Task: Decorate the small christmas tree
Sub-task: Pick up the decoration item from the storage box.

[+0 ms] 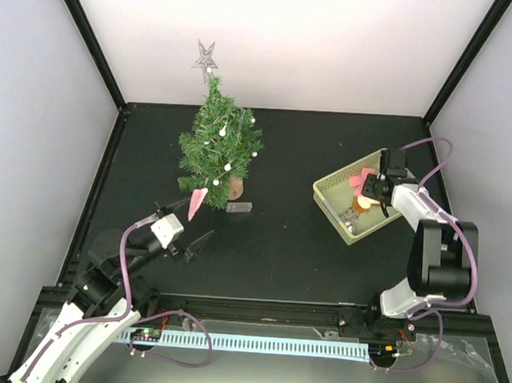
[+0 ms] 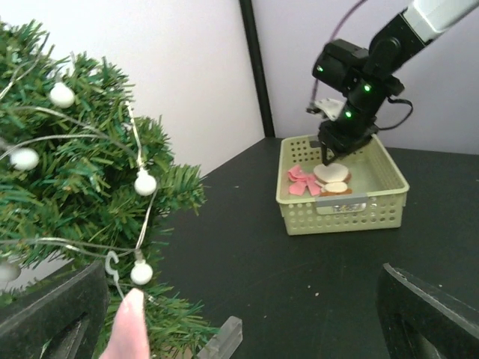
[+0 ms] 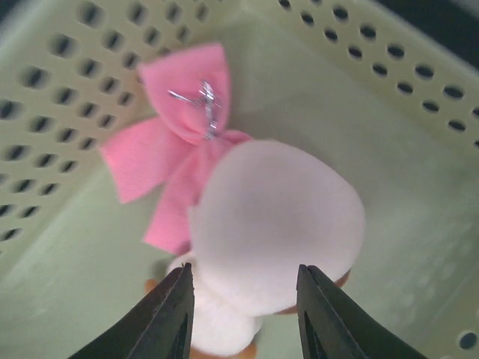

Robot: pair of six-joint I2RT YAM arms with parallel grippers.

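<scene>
- Plain white walls and black corner posts close in a matt black surface (image 1: 279, 244), with both arms bolted at its near edge.
- The small christmas tree (image 1: 217, 147), a miniature conifer with dark green bristly needles on a round light-wood stump, stands upright at the back left of the surface, well apart from the basket.
- Already on it: a wire star topper (image 1: 205, 56) at the tip and a thin wire string of round white beads (image 2: 144, 182) wound through the branches.
- A salmon-pink tapering ornament (image 1: 197, 203) sits at the lowest near branches. It appears to hang from a small hook, though the attachment is not clear.
- A small clear plastic piece (image 1: 239, 207) lies on the surface just beside the stump.
- The pale green perforated plastic basket (image 1: 334, 214) at the right still holds decorations: a pink felt bow (image 3: 183, 127) with a wire hook, and a rounded white padded ornament (image 3: 277, 224) lying partly over it, with something tan under it.
- The right hand (image 3: 243, 314) is down inside the basket, its fingers part-way apart and straddling the near end of the white ornament. It looks to have hold of nothing.
- The left hand (image 1: 184, 229) is spread fully wide and empty, near the tree's lower branches and pointing across the surface.
- My judgement is that the task is well under way but unfinished. At least the bow and the white ornament remain to be carried across and hung, and the white one looks to be the current pick.
</scene>
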